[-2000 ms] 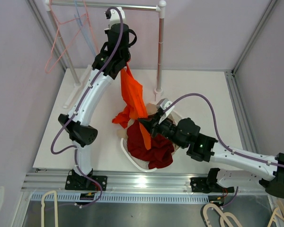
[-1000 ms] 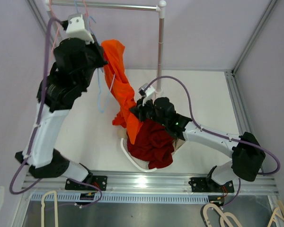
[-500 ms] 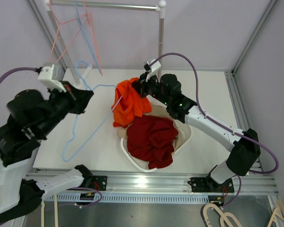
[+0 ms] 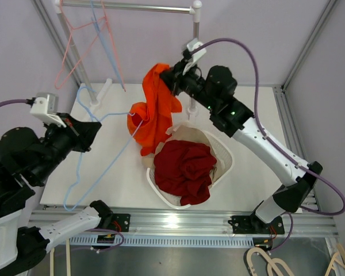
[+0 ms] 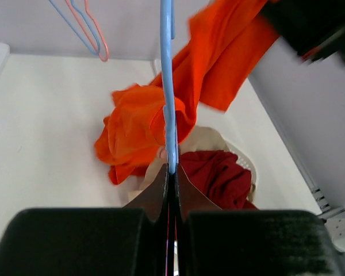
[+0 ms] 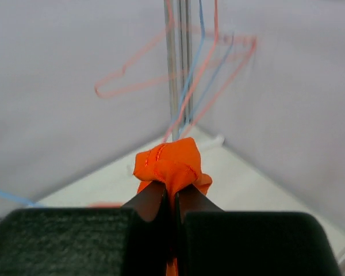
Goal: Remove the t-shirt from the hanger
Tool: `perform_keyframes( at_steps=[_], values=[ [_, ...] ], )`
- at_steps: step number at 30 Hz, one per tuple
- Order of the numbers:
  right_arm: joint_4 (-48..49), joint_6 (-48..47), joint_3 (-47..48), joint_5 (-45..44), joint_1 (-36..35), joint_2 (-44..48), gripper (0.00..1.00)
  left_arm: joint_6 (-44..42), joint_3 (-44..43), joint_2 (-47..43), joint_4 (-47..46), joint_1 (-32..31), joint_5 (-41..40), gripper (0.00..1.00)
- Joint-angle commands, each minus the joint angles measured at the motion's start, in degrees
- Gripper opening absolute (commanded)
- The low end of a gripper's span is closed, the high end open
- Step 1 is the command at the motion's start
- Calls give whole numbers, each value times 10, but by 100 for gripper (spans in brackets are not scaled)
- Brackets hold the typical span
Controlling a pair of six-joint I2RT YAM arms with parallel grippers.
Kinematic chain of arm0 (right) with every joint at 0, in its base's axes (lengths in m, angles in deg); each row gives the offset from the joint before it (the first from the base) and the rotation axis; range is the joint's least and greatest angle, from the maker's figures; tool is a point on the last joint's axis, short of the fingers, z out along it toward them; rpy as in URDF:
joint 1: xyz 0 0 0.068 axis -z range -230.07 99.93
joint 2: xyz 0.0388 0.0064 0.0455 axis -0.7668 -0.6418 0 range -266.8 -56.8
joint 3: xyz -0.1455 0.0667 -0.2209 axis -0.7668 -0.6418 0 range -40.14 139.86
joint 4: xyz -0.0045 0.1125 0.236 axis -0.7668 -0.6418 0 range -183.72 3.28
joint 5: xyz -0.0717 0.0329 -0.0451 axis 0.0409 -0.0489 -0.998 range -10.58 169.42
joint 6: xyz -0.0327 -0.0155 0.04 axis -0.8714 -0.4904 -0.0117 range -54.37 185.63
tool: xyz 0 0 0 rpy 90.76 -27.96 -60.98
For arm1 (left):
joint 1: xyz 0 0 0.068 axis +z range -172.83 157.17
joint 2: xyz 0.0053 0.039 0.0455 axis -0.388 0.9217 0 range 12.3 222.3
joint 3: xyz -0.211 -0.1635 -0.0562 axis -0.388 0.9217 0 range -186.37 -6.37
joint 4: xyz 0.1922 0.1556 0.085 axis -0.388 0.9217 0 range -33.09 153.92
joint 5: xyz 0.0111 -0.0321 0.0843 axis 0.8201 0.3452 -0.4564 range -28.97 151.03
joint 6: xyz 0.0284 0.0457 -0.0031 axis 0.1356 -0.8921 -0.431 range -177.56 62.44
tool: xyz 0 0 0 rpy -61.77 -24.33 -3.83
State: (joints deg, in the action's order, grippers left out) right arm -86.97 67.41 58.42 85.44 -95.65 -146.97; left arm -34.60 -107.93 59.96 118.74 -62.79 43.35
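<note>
The orange t-shirt (image 4: 152, 112) hangs from my right gripper above the table. My right gripper (image 4: 165, 79) is shut on its top fold (image 6: 169, 164), high near the rack pole. My left gripper (image 4: 95, 127) is shut on the thin blue hanger (image 4: 106, 167), high at the left. In the left wrist view the hanger wire (image 5: 167, 75) runs from my jaws straight up across the t-shirt (image 5: 135, 118). The hanger's far end meets the t-shirt's lower bunch; I cannot tell whether it is still inside the cloth.
A white basket (image 4: 227, 164) holding dark red cloth (image 4: 184, 167) sits below the t-shirt. The clothes rack rail (image 4: 132, 7) and its pole (image 4: 194, 63) stand at the back, with pink and blue hangers (image 4: 75, 52) on it. Purple walls close in on both sides.
My right gripper has risen up and back with the t-shirt, leaving it hanging in loose folds. My left gripper has swung to the front and to the left with the blue hanger.
</note>
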Motion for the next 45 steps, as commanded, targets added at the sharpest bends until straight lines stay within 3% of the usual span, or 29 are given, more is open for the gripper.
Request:
perform_keyframes(
  at_steps=[1,3,9,15,22,29,33,37,41,45],
  values=[
    [18,-51,98,4,-4,28,0,-10,49,-5,-42,-4,31,1],
    [31,-67,119,-2,-7,33,0,-27,63,-10,-57,-4,77,1],
    [55,-128,187,-4,-14,41,0,-47,65,-30,-46,-4,109,1],
    [9,-151,211,-13,-17,27,0,-42,63,-108,-43,-4,70,1],
    [17,-163,153,-59,-11,18,0,-45,-27,-118,1,-4,55,1],
    [-21,-153,213,-51,-14,27,0,-51,26,-124,1,-4,29,1],
    [-33,-165,265,-45,-20,45,0,-48,133,-119,-73,-4,28,1],
    [-38,-170,277,-45,-21,76,0,-53,213,-86,-151,-4,-46,1],
    [-45,-162,249,-43,-22,112,0,-76,234,-14,-247,-2,-108,1],
    [-55,-137,188,-56,-24,159,0,-92,189,104,-327,7,-113,1]
  ],
)
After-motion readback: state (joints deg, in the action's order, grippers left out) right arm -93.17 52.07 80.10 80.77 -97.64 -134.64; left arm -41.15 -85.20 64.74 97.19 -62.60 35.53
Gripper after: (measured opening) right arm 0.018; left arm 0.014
